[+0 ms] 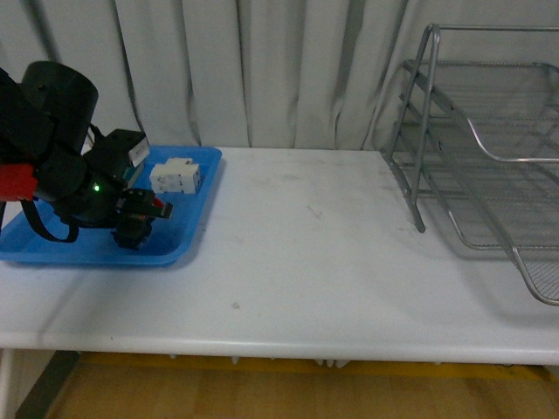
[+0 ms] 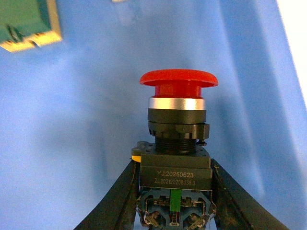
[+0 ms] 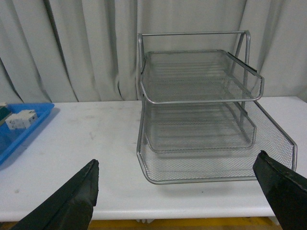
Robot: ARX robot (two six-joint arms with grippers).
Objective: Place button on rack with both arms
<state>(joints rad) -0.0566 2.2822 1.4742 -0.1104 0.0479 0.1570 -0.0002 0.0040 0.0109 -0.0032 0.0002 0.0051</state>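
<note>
The button (image 2: pixel 177 139) has a round red cap, a silver ring and a dark blocky body. My left gripper (image 2: pixel 175 191) is shut on that body, one black finger on each side, just above the floor of the blue tray (image 2: pixel 86 143). From the front, the left gripper (image 1: pixel 140 218) sits low inside the blue tray (image 1: pixel 188 240) at the table's left. The silver wire rack (image 1: pixel 489 157) stands at the far right; the right wrist view shows the rack (image 3: pixel 201 120) with its three tiers facing my open right gripper (image 3: pixel 187 191). The right arm is not in the front view.
A white breaker block (image 1: pixel 175 177) lies at the back of the blue tray, also seen as a white block (image 3: pixel 21 119) from the right wrist. A green-and-cream switch block (image 2: pixel 29 26) lies near the button. White table (image 1: pixel 306 262) stretches between tray and rack; curtains hang behind.
</note>
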